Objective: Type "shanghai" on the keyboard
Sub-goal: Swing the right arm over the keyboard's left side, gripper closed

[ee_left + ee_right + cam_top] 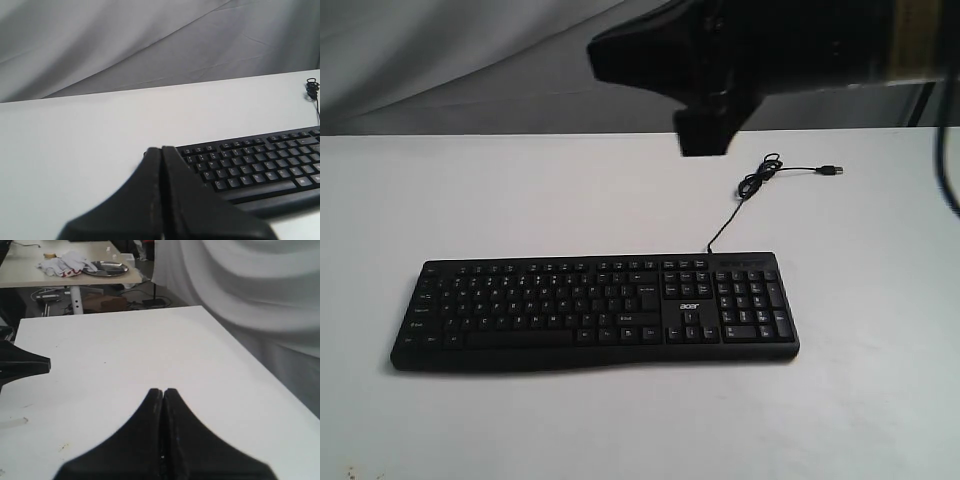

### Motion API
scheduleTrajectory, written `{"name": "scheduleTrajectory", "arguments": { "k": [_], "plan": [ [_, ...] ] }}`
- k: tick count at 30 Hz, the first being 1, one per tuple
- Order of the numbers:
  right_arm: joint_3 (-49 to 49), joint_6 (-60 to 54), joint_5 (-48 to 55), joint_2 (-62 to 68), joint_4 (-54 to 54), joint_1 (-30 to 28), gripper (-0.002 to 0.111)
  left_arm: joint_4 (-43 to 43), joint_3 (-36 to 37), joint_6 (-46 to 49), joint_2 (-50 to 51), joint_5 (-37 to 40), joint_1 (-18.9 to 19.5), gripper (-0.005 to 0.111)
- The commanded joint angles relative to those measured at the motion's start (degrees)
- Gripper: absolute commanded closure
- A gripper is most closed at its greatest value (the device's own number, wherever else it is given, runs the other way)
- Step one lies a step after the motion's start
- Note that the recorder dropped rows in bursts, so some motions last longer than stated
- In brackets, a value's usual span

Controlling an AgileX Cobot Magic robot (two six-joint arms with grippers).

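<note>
Table (pixel 620 430), white, fills the scene; the keyboard (pixel 595 310) lies flat near its middle, long side running left to right, number pad at the right end; the left gripper (pixel 161 148) has its fingers pressed together, tip in the air short of the keyboard; the right gripper (pixel 162 390) is likewise pressed together, over bare tabletop; the thin black cable (pixel 740 200) leaves the keyboard's far edge, coils farther back and ends in a USB plug (pixel 832 170) lying loose.
</note>
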Motion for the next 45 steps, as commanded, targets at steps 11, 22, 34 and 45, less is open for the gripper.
{"name": "scheduleTrajectory", "arguments": {
  "k": [11, 22, 34, 45],
  "plan": [
    [-5.09, -16.91, 34.86, 12.28, 0.04, 10.15, 0.108, 0.04, 0.25, -0.16, -0.2, -0.27, -0.23, 0.107],
    [-12.28, -3.48, 27.79, 12.63, 0.04, 10.82, 0.108, 0.04, 0.25, -0.16, -0.2, -0.27, -0.23, 0.107],
    [-33.0, -109.93, 88.22, 11.2, 98.07, 9.43, 0.108, 0.04, 0.25, -0.16, -0.2, -0.27, -0.23, 0.107],
    [-33.41, -136.83, 102.57, 25.19, 122.39, 8.39, 0.108, 0.04, 0.25, -0.16, -0.2, -0.27, -0.23, 0.107]
  ]
}}
